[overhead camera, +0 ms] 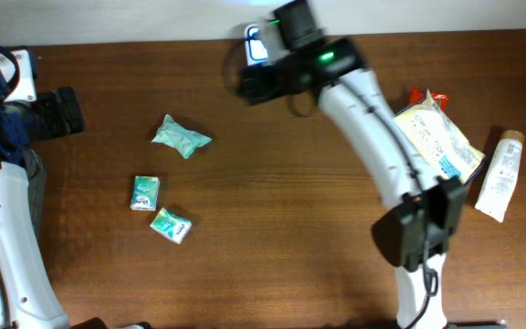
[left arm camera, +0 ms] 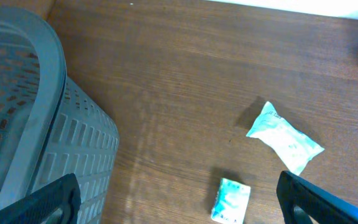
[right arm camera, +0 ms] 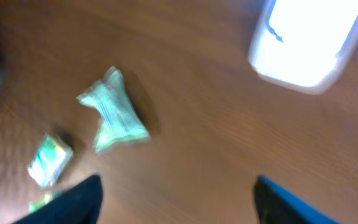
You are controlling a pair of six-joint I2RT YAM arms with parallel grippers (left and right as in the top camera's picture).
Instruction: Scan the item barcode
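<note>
A white scanner stands at the table's far edge; it shows as a bright white block in the right wrist view. My right gripper hovers just in front of it, open, with only bare wood between its fingers. A teal pouch lies left of centre, and two small green-white packs lie nearer the front. My left gripper is at the far left, open and empty, above the wood beside the pouch and one pack. No barcode shows.
A grey slatted basket stands at the table's left end, under my left arm. At the right lie a yellow snack bag, a red packet behind it, and a white tube.
</note>
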